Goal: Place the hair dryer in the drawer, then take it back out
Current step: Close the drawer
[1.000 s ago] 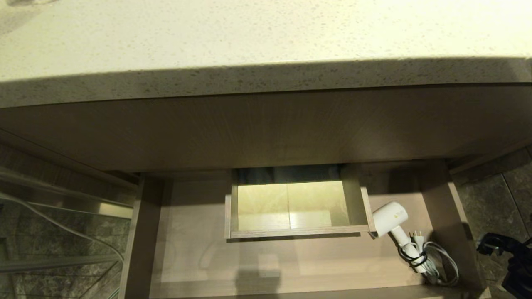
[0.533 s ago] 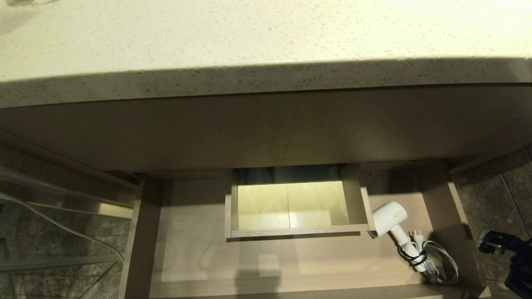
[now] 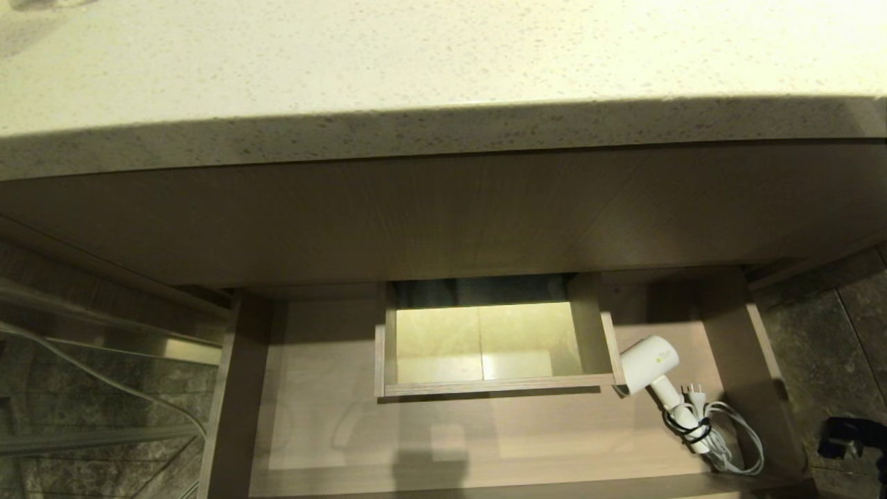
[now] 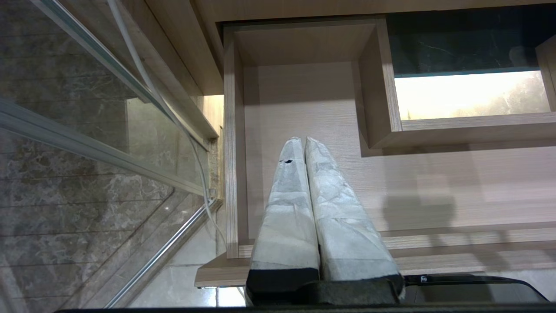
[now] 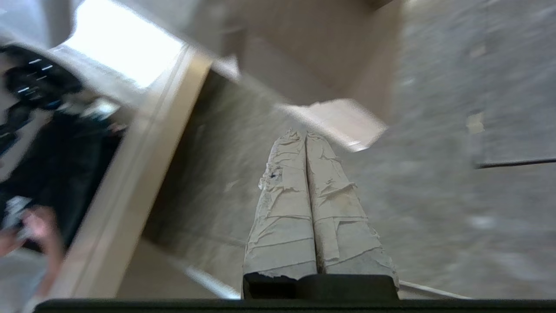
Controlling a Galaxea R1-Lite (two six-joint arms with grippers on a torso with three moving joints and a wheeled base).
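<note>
The drawer (image 3: 326, 388) stands pulled out below the counter, wide and shallow, with a walled rectangular cut-out (image 3: 495, 388) in its floor. On the drawer floor, right of the cut-out, lies the white hair dryer (image 3: 651, 360), its tied cord (image 3: 721, 436) coiled near the front right corner. My right arm (image 3: 849, 440) shows only as a dark piece at the lower right, outside the drawer's right wall. In the right wrist view, my right gripper (image 5: 305, 133) is shut on nothing over stone floor. My left gripper (image 4: 303, 139) is shut and empty above the drawer's (image 4: 304, 100) left end.
A speckled countertop (image 3: 416, 69) overhangs a tall wood-grain front panel (image 3: 443, 215). Left of the drawer are a glass panel (image 3: 104, 388) and a thin cable (image 4: 143, 78). Stone floor (image 3: 831, 333) lies to the right. A blurred hand (image 5: 39, 237) shows in the right wrist view.
My right arm has drawn back toward the lower right corner of the head view, so less of it shows. The hair dryer and drawer have not moved.
</note>
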